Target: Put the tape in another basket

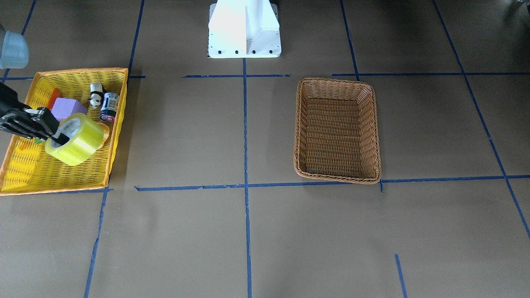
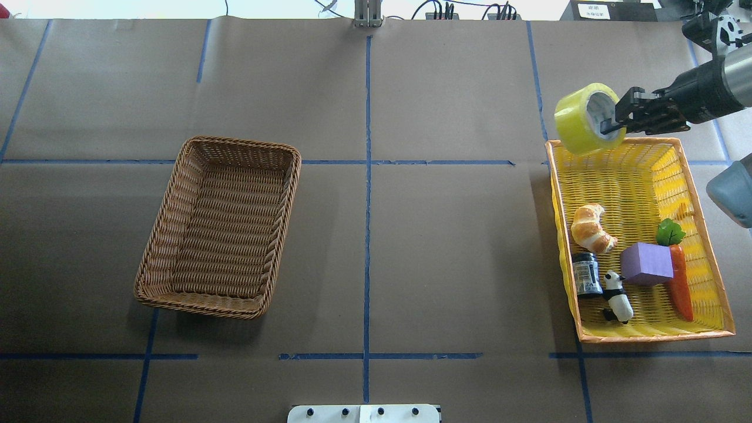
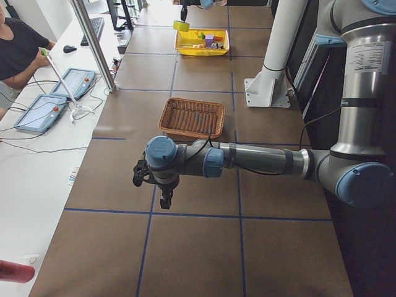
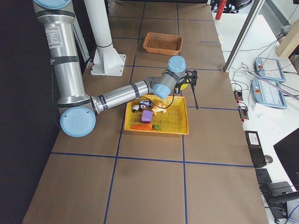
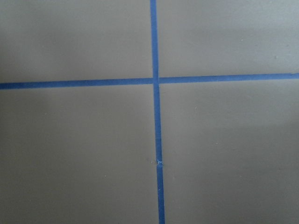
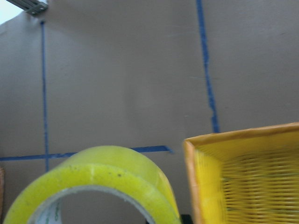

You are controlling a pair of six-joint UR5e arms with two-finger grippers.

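The tape [image 2: 578, 120], a wide yellow roll with a grey-white core, hangs in the air above the far corner of the yellow tray. My right gripper [image 2: 611, 124] is shut on its wall, with one finger inside the core. It shows the same way in the front view, tape [image 1: 78, 142] and gripper [image 1: 57, 138]. The right wrist view has the roll [image 6: 98, 179] at the bottom. The brown wicker basket [image 2: 241, 143] stands empty across the table; it also shows in the front view [image 1: 335, 80]. My left gripper [image 3: 164, 197] shows only in the exterior left view, above bare table; I cannot tell its state.
The shallow yellow tray [image 2: 652, 336] holds a croissant [image 2: 592, 228], a purple block [image 2: 646, 264], a carrot [image 2: 680, 288], a toy panda [image 2: 618, 296] and a small can [image 2: 586, 276]. The white robot base [image 1: 244, 29] stands at the table's edge. An operator sits at the side desk.
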